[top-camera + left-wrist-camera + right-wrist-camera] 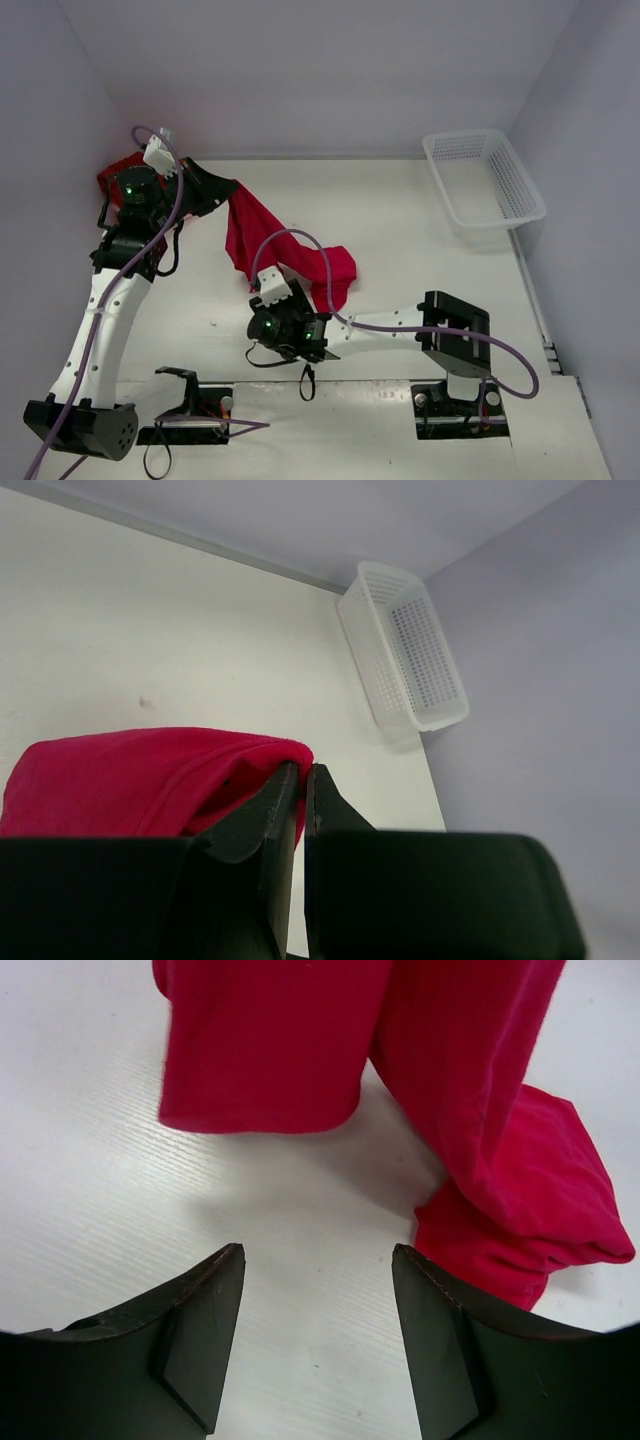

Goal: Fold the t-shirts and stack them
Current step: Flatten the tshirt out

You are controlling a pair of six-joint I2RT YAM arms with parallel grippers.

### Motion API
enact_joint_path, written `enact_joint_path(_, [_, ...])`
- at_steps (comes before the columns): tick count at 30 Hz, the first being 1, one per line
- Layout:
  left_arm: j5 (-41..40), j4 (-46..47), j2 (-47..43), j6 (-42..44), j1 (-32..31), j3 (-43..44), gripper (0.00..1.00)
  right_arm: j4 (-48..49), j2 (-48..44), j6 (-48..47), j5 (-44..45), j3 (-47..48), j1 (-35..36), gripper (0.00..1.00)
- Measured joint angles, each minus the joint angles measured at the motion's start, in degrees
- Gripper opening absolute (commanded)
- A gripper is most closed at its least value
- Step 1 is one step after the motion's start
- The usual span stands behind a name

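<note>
A red t-shirt is lifted at one corner and trails down to a bunched end on the table. My left gripper is shut on the raised edge, and the left wrist view shows cloth pinched between the closed fingers of the gripper. My right gripper is low over the table just near of the bunched end. In the right wrist view it is open and empty, with the shirt ahead. More of the same t-shirt shows at the far left, partly hidden behind the left arm.
A white mesh basket stands at the back right by the wall and also shows in the left wrist view. White walls enclose the table at the back and both sides. Purple cables loop over both arms.
</note>
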Motion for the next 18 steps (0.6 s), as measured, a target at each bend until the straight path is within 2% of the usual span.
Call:
enact_joint_path(10, [0.46,1.29,0.04,-0.59,0.0,-2.16,0.0,0.37,7.34,-1.2,-0.7,7.54,2.23,0.56])
enact_joint_path(18, [0.94,2.01,0.07,-1.03,0.17,-2.27,0.0,0.96,9.57,-1.16,-0.85,9.09,3.69,0.56])
